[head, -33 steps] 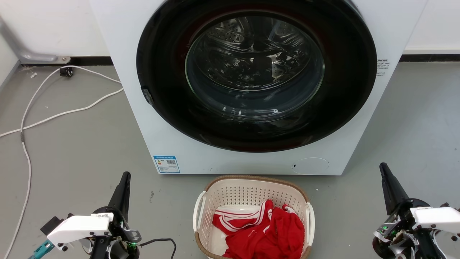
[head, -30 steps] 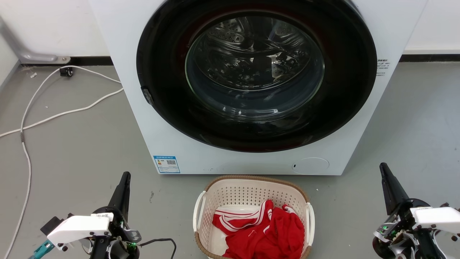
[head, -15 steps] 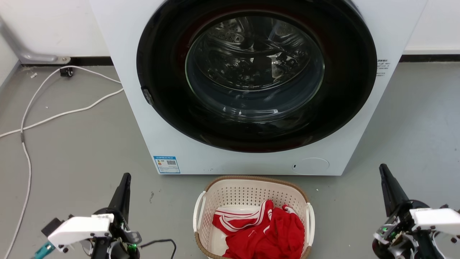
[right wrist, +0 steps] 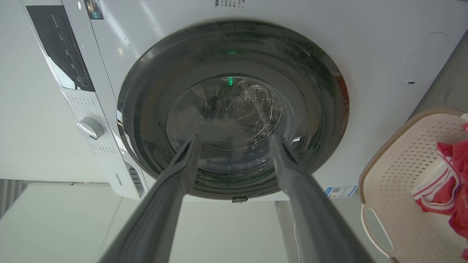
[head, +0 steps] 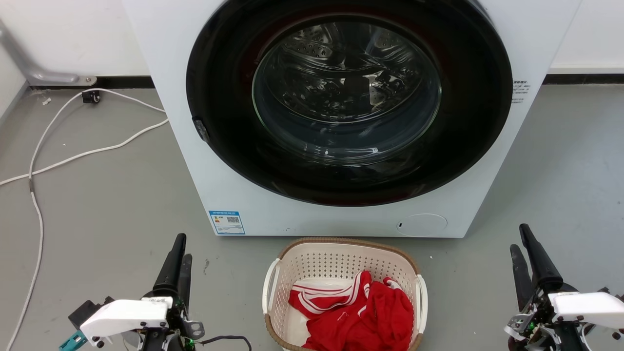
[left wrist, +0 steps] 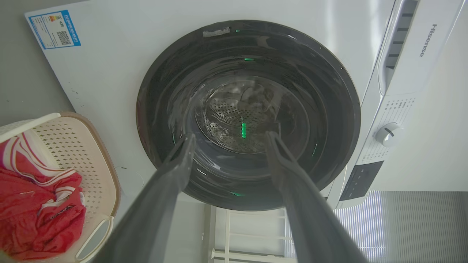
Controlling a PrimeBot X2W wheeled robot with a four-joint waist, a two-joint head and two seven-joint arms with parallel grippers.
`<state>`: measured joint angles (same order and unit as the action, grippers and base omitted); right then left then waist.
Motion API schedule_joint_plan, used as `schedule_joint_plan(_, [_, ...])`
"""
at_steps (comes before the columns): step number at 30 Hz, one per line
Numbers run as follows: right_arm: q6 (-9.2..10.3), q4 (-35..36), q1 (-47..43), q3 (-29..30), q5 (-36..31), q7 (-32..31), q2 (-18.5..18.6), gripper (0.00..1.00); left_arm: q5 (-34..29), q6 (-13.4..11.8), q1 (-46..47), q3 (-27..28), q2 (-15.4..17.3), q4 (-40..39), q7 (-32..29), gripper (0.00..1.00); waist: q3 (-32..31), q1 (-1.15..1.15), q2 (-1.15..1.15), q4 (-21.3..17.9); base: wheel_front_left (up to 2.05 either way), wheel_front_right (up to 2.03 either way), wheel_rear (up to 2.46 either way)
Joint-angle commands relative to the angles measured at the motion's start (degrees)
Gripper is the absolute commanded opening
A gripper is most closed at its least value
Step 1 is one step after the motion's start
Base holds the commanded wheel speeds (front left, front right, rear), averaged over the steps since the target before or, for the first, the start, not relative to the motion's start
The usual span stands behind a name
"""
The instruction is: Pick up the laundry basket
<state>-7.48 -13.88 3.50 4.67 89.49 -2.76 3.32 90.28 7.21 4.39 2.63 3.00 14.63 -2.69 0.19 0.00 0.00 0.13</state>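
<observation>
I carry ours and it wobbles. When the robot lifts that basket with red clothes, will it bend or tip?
Probably stiff: the laundry basket looks like moulded plastic with a thick rim. Likely light: its walls are full of holes and few red clothes lie inside. It might tilt toward the heaped side.

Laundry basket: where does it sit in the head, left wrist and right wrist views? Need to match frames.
Head view: laundry basket at bottom centre, in front of the washing machine.
Left wrist view: laundry basket at the lower left edge.
Right wrist view: laundry basket at the lower right edge.
Shared landmark: the blue label on the washing machine's front.
</observation>
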Motion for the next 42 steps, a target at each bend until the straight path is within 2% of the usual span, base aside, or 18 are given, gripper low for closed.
schedule_joint_plan(1, [0.00,1.49,0.75,-0.32,-1.71,0.71,0.65,1.00,-1.85,0.15,1.68,-0.49,0.29,-1.52,0.73,1.00,-0.01,0.00,0.00,0.05,0.00,0.00,0.00])
schedule_joint_plan(8, [0.00,2.30,0.23,-0.20,-8.31,2.28,0.88,1.00,-8.93,0.17,1.69,-1.27,0.26,-2.77,2.23,1.00,-0.05,0.00,0.00,0.21,0.00,0.00,0.00])
schedule_joint_plan(17, [-0.01,4.18,-0.30,0.62,-23.72,4.34,0.45,1.00,-21.29,-0.34,1.73,-3.42,0.22,-4.63,4.27,1.00,-0.10,0.00,0.00,0.34,0.00,0.00,0.00])
schedule_joint_plan(27, [-0.01,5.74,-0.72,0.81,-37.61,5.81,-0.06,1.00,-34.34,-1.32,2.56,-7.14,0.18,-4.27,6.33,1.00,-0.16,0.00,0.00,0.60,0.00,0.00,0.00])
schedule_joint_plan(42, [-0.01,7.70,-2.17,1.24,-53.32,5.47,-0.23,1.00,-50.25,-2.78,3.71,-10.55,0.12,-1.77,9.07,1.00,-0.34,0.00,0.00,0.80,0.00,0.00,0.00])
